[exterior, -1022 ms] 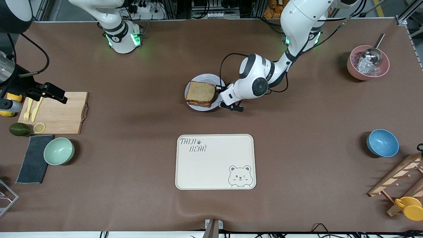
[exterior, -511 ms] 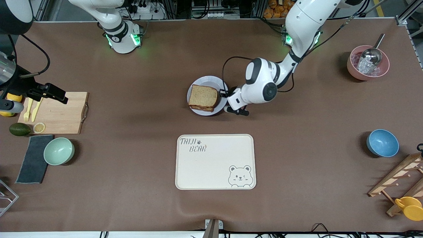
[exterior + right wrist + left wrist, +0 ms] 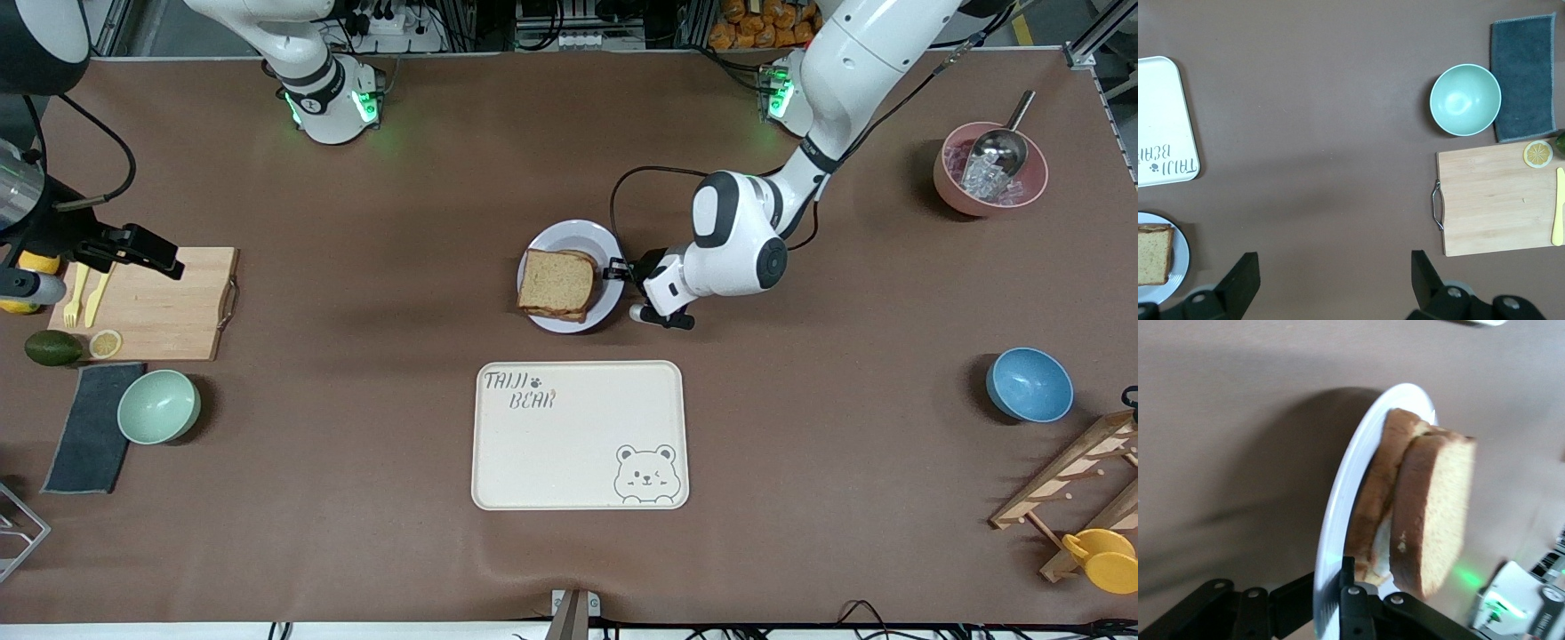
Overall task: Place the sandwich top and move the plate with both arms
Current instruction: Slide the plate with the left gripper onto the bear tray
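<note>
The pale plate [image 3: 580, 235] is in mid-table, farther from the front camera than the tray. On it lies a sandwich with the brown bread top [image 3: 556, 282] uppermost. My left gripper [image 3: 622, 269] is shut on the plate's rim at the side toward the left arm's end. The left wrist view shows the rim [image 3: 1338, 493] clamped between the fingers [image 3: 1350, 603], with the top slice [image 3: 1435, 513] over a lower slice [image 3: 1375, 500]. My right gripper [image 3: 133, 247] waits, open and empty, high over the cutting board; its fingers [image 3: 1238, 283] stand wide apart.
A cream bear-printed tray [image 3: 578, 436] lies nearer the front camera than the plate. A cutting board [image 3: 151, 302], a green bowl [image 3: 158, 406] and a grey cloth [image 3: 89, 427] sit at the right arm's end. A blue bowl [image 3: 1029, 384], a pink bowl [image 3: 989, 169] and a wooden rack [image 3: 1076, 480] sit at the left arm's end.
My left gripper has carried the plate with the sandwich toward the front camera and toward the left arm's end. The right arm has not moved.
</note>
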You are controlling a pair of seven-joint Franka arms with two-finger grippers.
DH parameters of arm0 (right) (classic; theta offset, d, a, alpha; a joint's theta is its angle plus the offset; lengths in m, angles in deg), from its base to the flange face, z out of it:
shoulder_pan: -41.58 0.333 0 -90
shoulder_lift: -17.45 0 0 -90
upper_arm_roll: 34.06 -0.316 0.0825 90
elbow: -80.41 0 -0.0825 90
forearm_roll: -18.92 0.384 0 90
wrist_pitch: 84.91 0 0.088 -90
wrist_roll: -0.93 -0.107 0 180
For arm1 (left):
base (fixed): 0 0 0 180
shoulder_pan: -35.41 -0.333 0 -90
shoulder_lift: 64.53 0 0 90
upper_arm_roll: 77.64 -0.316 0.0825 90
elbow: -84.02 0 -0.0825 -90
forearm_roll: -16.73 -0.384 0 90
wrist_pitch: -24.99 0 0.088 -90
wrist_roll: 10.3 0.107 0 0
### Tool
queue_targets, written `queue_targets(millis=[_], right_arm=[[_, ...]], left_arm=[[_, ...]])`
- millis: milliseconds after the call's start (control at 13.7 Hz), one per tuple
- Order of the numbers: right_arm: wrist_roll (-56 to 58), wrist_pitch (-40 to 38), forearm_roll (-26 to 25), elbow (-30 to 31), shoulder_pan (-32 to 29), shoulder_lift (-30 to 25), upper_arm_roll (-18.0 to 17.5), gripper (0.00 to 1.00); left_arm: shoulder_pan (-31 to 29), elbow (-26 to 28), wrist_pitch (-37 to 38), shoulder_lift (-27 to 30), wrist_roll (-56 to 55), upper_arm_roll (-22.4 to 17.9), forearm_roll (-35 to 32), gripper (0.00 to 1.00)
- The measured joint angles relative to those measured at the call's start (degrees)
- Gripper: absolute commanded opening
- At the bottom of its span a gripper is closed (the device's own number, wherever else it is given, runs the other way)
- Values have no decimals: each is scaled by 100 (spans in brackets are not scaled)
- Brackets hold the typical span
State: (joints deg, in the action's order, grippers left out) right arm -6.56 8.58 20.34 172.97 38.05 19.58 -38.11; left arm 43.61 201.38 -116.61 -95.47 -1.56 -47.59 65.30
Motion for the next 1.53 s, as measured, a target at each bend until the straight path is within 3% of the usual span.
queue_targets(millis=[219,1168,1532], right_arm=[[0,-3,0,9,0,4,0,100],[0,-3,0,15,0,25,1,100],[0,-3,-2,16,0,54,3,100]], left_arm=[[-436,-13,-1,19,24,441,0,0],[-473,28,-9,18,347,464,0,0],[-834,108,-8,17,585,639,17,0]])
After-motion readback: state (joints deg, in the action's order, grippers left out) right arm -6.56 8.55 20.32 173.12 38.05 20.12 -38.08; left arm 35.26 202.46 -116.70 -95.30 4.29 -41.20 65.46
